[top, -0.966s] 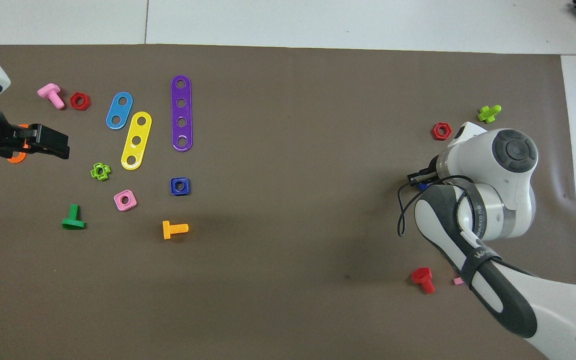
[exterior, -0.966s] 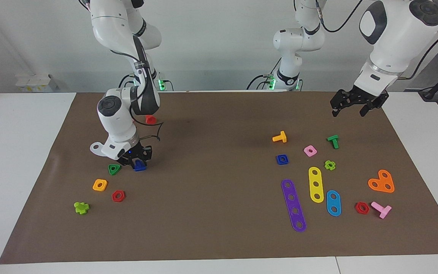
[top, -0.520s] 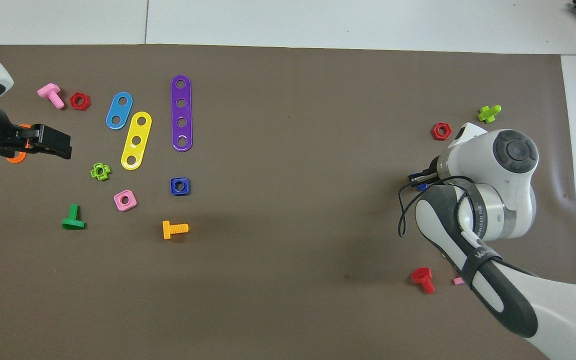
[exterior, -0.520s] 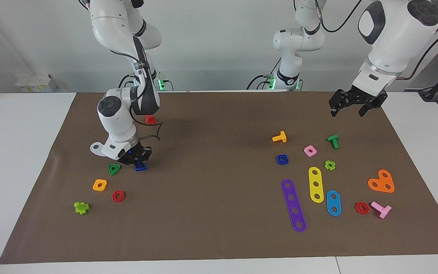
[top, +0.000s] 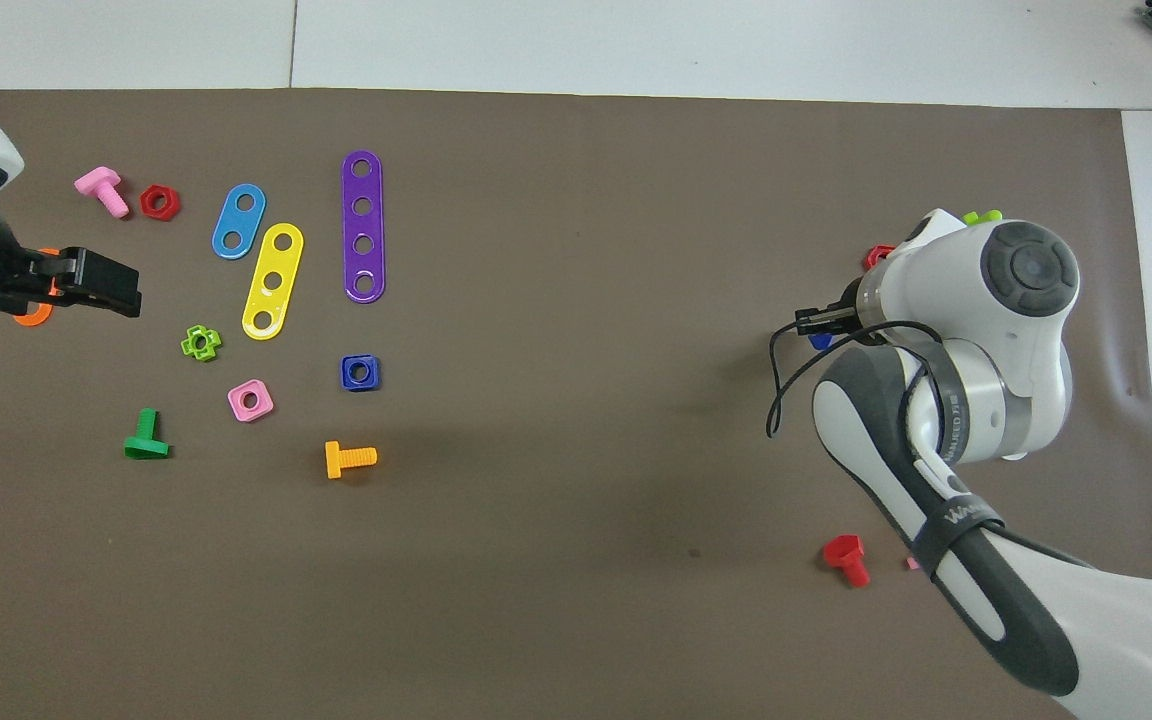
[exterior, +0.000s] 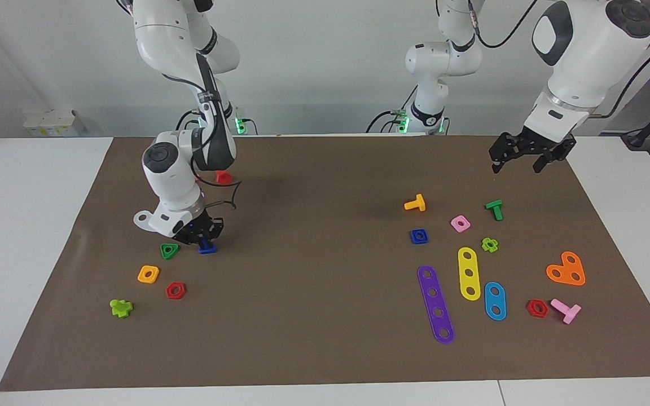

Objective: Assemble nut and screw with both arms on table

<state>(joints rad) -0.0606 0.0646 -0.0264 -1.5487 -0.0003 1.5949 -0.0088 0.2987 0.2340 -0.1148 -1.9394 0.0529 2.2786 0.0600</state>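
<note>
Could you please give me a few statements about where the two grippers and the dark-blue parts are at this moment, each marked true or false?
1. The right gripper is lifting the small dark-blue plastic screw from beside the green triangular nut. True.
2. The left gripper is holding the small dark-blue square plastic nut. False: it hangs open in the air with nothing between its fingers; the nut lies on the big brown mat.
3. The dark-blue square nut lies beside the orange T-shaped bolt. True.
4. The nut is already threaded on the screw. False: they are apart, at opposite ends of the mat.
5. The pink square nut sits on the yellow three-hole plate. False: it lies apart from it, on the mat.
</note>
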